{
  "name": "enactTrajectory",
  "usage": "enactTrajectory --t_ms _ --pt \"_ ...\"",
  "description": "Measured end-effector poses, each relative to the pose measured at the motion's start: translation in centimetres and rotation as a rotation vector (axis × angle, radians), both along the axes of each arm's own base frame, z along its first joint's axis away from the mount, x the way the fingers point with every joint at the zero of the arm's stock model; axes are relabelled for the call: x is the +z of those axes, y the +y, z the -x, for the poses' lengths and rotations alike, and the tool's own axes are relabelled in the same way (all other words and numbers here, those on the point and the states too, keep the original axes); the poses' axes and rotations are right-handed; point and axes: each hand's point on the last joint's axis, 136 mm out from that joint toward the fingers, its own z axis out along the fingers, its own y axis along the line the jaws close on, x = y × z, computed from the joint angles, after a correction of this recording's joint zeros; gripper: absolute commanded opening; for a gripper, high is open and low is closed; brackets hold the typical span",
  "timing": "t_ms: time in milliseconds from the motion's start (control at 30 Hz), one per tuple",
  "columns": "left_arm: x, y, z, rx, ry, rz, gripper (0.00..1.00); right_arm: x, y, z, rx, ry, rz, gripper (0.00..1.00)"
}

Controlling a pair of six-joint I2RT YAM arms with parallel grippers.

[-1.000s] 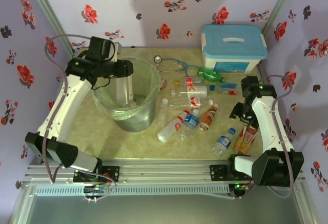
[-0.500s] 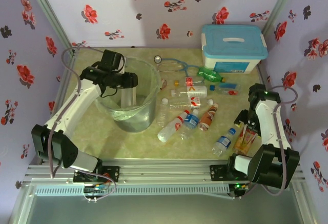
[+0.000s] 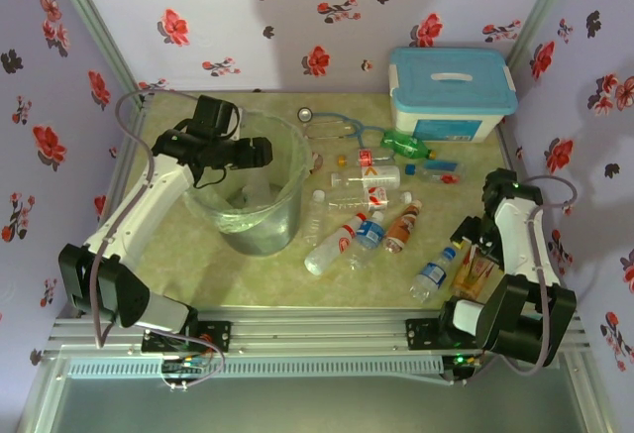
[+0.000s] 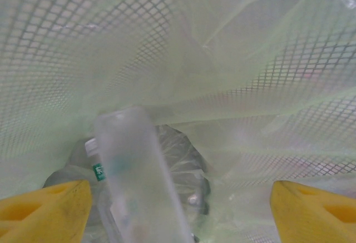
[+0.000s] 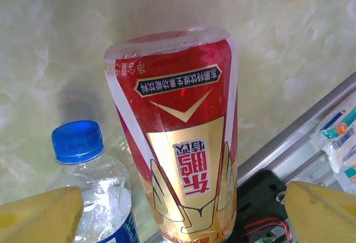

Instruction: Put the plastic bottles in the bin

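The left gripper [image 3: 256, 152] hangs over the round translucent grey bin [image 3: 269, 223], jaws wide, so a clear plastic bottle [image 4: 139, 182] sits loose inside. Other bottles [image 3: 371, 195] lie beside it. The right gripper [image 5: 178, 209], jaws wide, straddles a red-and-gold labelled bottle [image 5: 181, 137], likely for grasping.

One bin [image 3: 260, 227] stands on the table [image 3: 198, 267], holding at least two bottles: one clear [image 4: 136, 182], one with a green mark [image 4: 95, 169]. About eleven bottles lie on the tabletop: one green [image 3: 406, 143], one amber [image 3: 401, 228], one red-and-gold [image 5: 183, 143], one blue-labelled [image 3: 369, 234], and a second blue-labelled [image 3: 433, 274]. The rest are mostly clear and too crowded for a sure count. There is one lidded box [image 3: 451, 91] and one stethoscope [image 3: 305, 113].
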Motion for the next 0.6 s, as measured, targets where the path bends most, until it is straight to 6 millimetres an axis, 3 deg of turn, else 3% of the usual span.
enactTrajectory --t_ms 167,400,600 --pt "0.0 0.0 0.0 0.000 -0.001 0.000 0.86 -0.3 -0.1 -0.5 -0.047 -0.029 0.001 0.99" --pt "0.4 0.1 0.0 0.002 -0.009 0.001 0.87 -2.6 -0.1 -0.2 -0.082 0.008 -0.007 0.99" --pt "2.9 0.2 0.1 0.004 -0.071 0.029 0.88 -3.6 -0.5 -1.4 -0.098 -0.004 -0.003 0.99"
